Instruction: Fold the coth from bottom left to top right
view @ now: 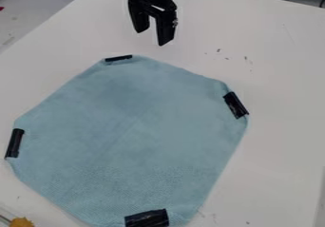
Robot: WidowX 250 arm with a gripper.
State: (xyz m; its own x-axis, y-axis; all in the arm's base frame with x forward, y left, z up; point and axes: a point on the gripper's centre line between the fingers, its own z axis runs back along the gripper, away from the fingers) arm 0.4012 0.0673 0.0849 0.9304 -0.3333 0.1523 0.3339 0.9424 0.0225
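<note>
Currently, my gripper [153,37] stands parted beyond the flat cloth [130,131]; closing too high over a black tab [15,143] would likely pinch only air.

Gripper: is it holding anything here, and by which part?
Nothing is held: the gripper is open with nothing between its fingers, and the blue cloth lies spread out, apart from it.
</note>
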